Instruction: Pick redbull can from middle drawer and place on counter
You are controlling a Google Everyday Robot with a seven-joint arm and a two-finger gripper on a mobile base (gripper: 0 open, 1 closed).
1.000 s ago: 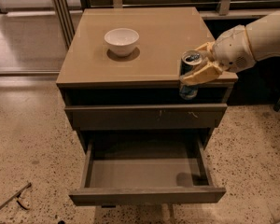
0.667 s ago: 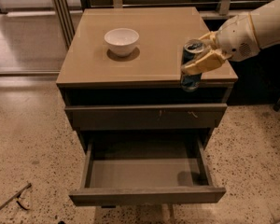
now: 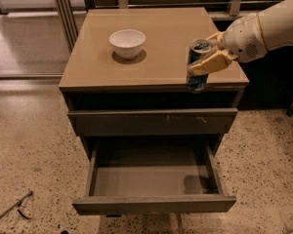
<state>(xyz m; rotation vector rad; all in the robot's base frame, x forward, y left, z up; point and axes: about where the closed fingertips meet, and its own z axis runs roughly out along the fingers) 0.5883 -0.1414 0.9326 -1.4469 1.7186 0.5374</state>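
Observation:
The redbull can [image 3: 198,79] is held upright in my gripper [image 3: 208,56], with its silver top showing and its blue side below the fingers. It hangs at the front right edge of the counter [image 3: 156,43], its lower part in front of the counter's front edge. The gripper is shut on the can, and the white arm comes in from the right. The middle drawer [image 3: 154,179] stands pulled out below, its grey floor bare.
A white bowl [image 3: 127,42] sits on the counter at the back left. The shut upper drawer front [image 3: 151,122] has pale scratch marks. A thin tool [image 3: 12,207] lies on the speckled floor at the lower left.
The gripper has lifted the can a little higher and moved it slightly back toward the counter's front right edge.

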